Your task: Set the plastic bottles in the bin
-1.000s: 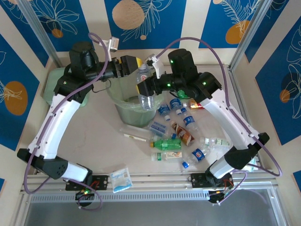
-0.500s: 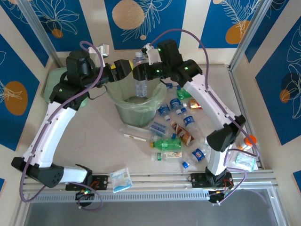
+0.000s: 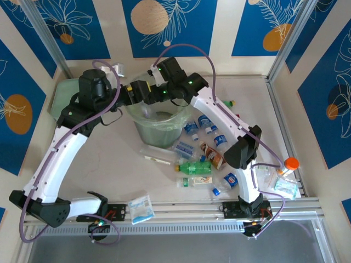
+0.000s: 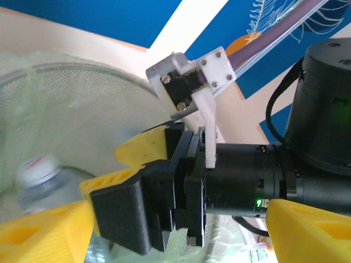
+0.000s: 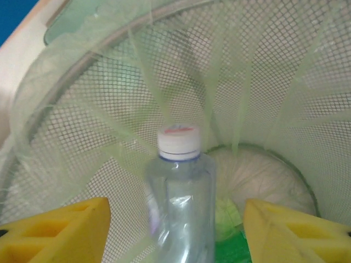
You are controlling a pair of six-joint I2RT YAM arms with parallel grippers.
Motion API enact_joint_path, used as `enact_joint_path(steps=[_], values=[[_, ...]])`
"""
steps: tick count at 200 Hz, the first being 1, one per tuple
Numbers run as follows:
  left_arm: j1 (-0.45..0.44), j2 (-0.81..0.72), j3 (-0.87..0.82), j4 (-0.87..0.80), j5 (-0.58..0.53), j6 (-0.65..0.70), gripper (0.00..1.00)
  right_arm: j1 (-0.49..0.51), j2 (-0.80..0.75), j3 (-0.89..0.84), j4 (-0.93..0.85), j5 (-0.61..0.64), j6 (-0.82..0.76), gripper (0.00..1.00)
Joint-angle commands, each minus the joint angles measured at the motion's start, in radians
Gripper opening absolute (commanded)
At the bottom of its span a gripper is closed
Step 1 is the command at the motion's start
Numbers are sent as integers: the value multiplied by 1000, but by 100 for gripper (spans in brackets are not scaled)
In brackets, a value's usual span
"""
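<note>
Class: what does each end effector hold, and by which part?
Nothing held. The fingers of the right end effector stand apart from the bottle between them, over the bin; the left end effector is empty.

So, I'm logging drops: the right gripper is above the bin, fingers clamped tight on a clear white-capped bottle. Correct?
Not clamped. The right wrist view shows the right gripper with its yellow fingers standing apart from the clear white-capped bottle, a gap on each side. It is above the bin, as you said.
</note>
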Motion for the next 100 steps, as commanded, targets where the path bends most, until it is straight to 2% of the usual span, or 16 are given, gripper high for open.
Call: enact_joint_path(steps=[1,64,100], values=[[9,-37,-34,-42,-49,29,82,-3,0,5,-17,45,-6,70],[9,-119,-121,-85,-101,41,82,26,-59,72,-20,101,-21,73],[10,-172,-156,-127,-138,52,82,24,-162,103,-31,268,-13,74]])
